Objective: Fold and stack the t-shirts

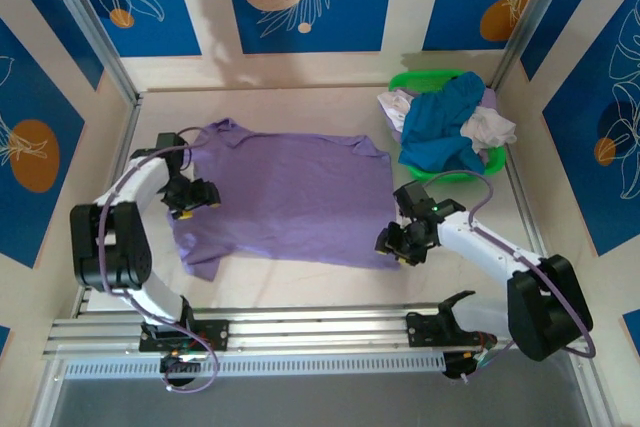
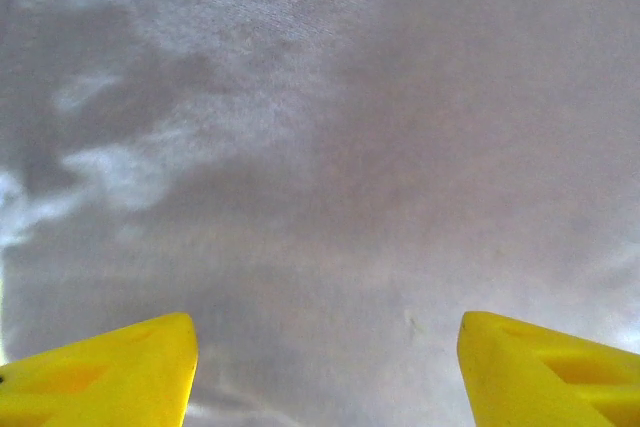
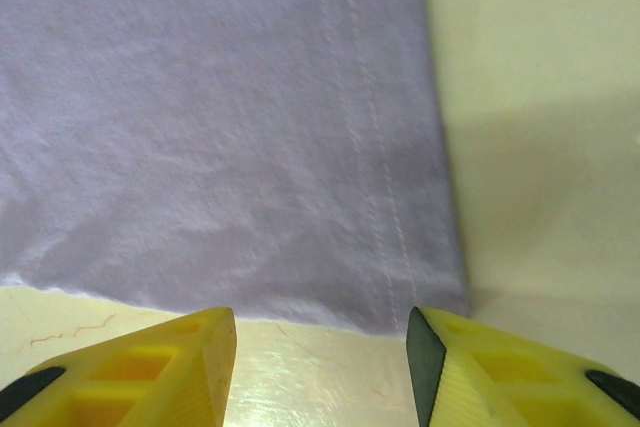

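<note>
A lavender-purple t-shirt [image 1: 285,192] lies spread flat on the table, collar to the left, hem to the right. My left gripper [image 1: 197,197] hovers over its left part near the sleeve, open, with only purple cloth [image 2: 330,147] between the yellow fingers [image 2: 110,372]. My right gripper [image 1: 400,245] sits at the shirt's near right hem corner [image 3: 430,287], open, its fingers [image 3: 150,372] over bare table just short of the hem edge. A teal-blue t-shirt [image 1: 445,127] and white ones [image 1: 490,129] are piled in the basket.
The green plastic basket [image 1: 420,79] stands at the back right corner of the table [image 1: 300,282]. Patterned blue and cream walls close in the sides and back. A metal rail [image 1: 300,332] runs along the near edge by the arm bases.
</note>
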